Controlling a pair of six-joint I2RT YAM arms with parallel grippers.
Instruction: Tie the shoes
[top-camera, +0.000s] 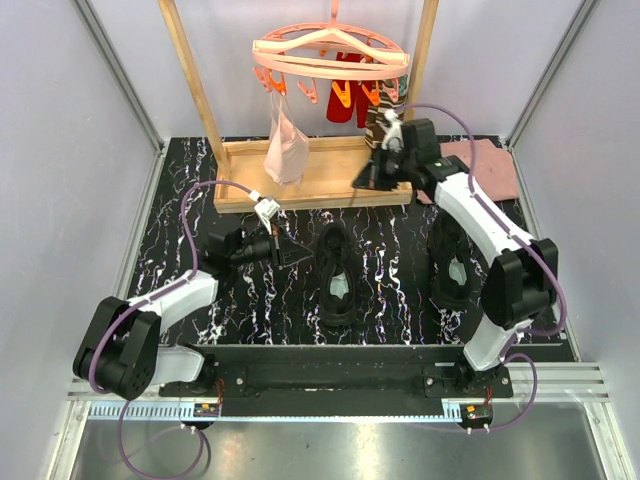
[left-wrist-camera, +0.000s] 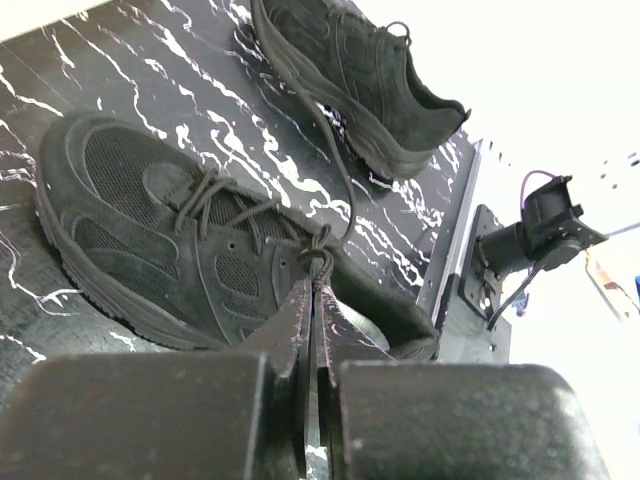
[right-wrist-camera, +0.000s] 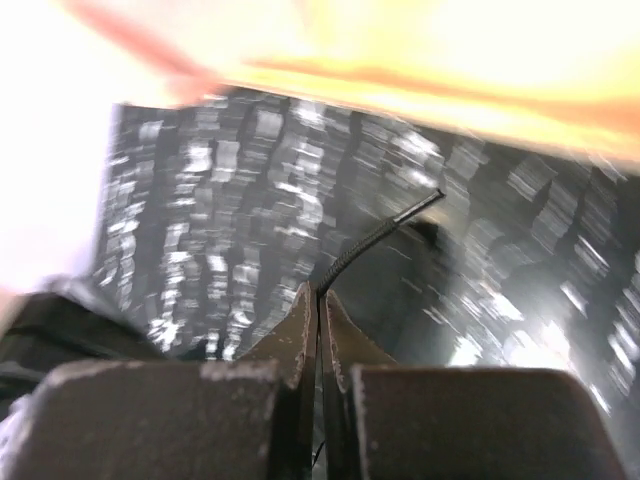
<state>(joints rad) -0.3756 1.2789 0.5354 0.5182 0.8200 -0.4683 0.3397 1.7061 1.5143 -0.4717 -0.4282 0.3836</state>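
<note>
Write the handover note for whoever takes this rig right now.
Left gripper: shut on the lace of the middle shoe, right at a bunched crossing over the tongue.
Right gripper: shut on a lace end, up by the wooden tray; its view is blurred.
Second shoe: on the table under the right arm, neither gripper on it.
Done: at most a first knot on the middle shoe; no bow visible.
Left: finish that bow, then tie the second shoe.
</note>
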